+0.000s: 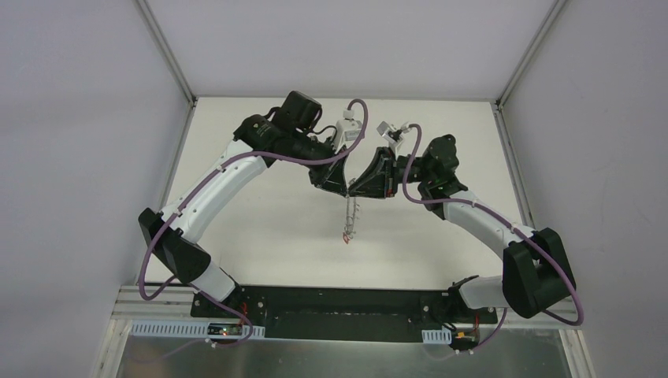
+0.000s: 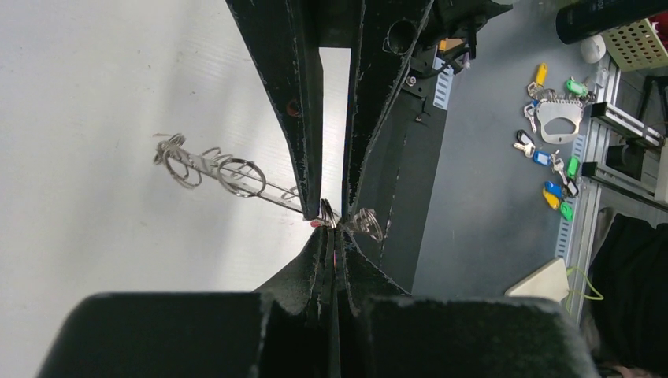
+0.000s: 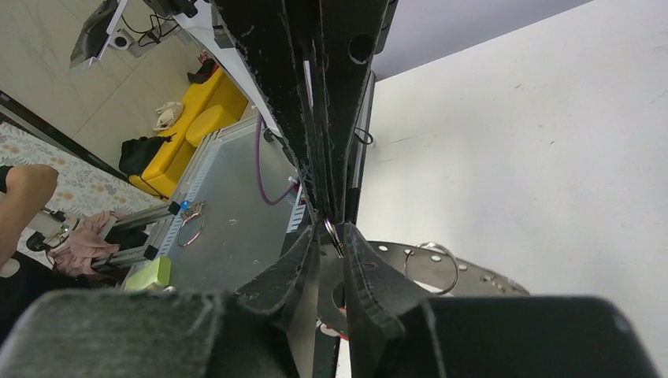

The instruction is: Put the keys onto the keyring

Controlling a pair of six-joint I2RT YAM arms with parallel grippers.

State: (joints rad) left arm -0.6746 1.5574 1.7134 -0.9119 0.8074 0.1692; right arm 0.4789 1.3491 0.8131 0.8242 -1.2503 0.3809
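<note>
White tabletop (image 1: 260, 224) under one keyring (image 1: 350, 213), left gripper (image 2: 335, 240) tight on it; state of right gripper (image 3: 335, 236) unclear.

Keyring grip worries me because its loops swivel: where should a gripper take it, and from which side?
Probably on the keyring, at its flat grey plate near the rim, between wire loops. Come in edge-on, along the plate's plane, so the squeeze lands on its two broad faces: those look flat, the loops thin.

Wide, flat, grey, loop-rimmed keyring (image 3: 473, 276) hangs vertically in midair.
</note>
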